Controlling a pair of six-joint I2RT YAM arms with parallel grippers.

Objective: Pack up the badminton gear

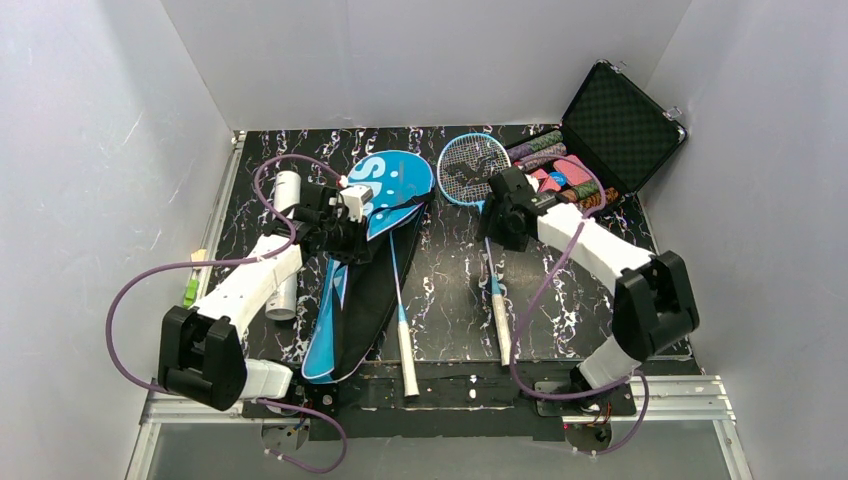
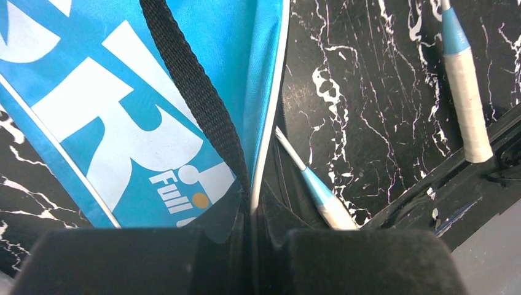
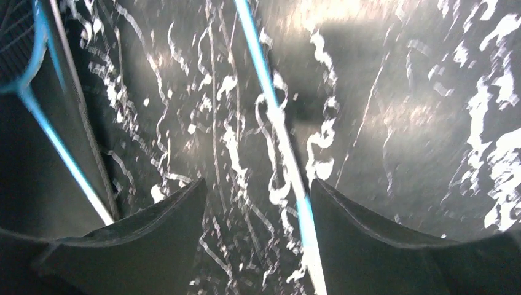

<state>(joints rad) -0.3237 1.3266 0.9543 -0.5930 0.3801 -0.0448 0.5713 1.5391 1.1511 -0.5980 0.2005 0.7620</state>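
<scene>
Looks like we're mid racket-loading here. The left gripper (image 2: 253, 222) is pinched tight on the edge of the blue bag (image 2: 123, 123), right next to the black strap (image 2: 190, 92), and I'd say it's holding the flap up so the mouth gapes. The first racket (image 1: 398, 275) has its head out of sight under that flap, with the white handle poking out toward the near edge.

The second racket (image 1: 472, 168) lies flat on the table (image 1: 560, 300) just right of the bag, its head near the black case (image 1: 620, 120). The right gripper (image 3: 258, 184) hangs over its thin blue shaft with the fingers (image 3: 141, 239) spread apart, one on each side, nothing clamped (the wrist view's blurry, but there's a gap on both sides).

The white tube (image 1: 287, 190) sits at the far left, partly under the left arm, not packed yet. Can't spot any shuttlecocks.

My guess for the next move: drop a touch, squeeze that skinny shaft dead centre so it doesn't roll out, then lift and slide it head-first into the opening beside the first one
</scene>
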